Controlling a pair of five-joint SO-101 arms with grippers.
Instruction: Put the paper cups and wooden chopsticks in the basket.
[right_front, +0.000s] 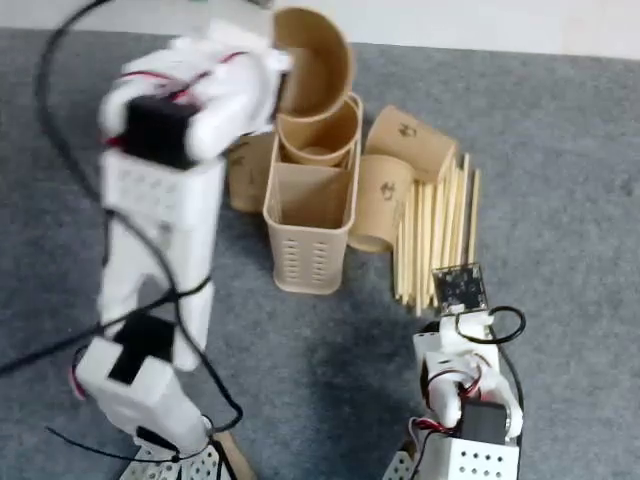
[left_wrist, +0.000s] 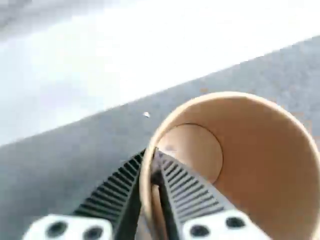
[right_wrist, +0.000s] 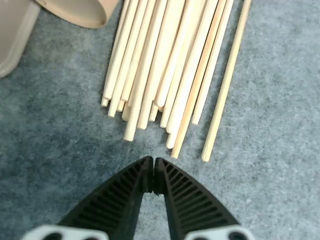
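Observation:
My left gripper (left_wrist: 155, 167) is shut on the rim of a brown paper cup (left_wrist: 250, 150), one finger inside and one outside. In the high view that cup (right_front: 315, 60) hangs tilted above the far end of the beige slotted basket (right_front: 310, 240). Another cup (right_front: 320, 135) stands in the basket's far end. Three more cups lie beside it: two on the right (right_front: 410, 140) (right_front: 382, 200) and one on the left (right_front: 250, 170). A bundle of wooden chopsticks (right_wrist: 165, 65) lies on the carpet. My right gripper (right_wrist: 152, 170) is shut and empty, just short of their near ends.
Grey carpet covers the whole surface. The right arm's base (right_front: 465, 440) sits at the near right, the left arm's base (right_front: 150, 400) at the near left with a black cable looping round it. The basket's corner (right_wrist: 12, 35) and a cup's rim (right_wrist: 80, 10) lie beside the chopsticks.

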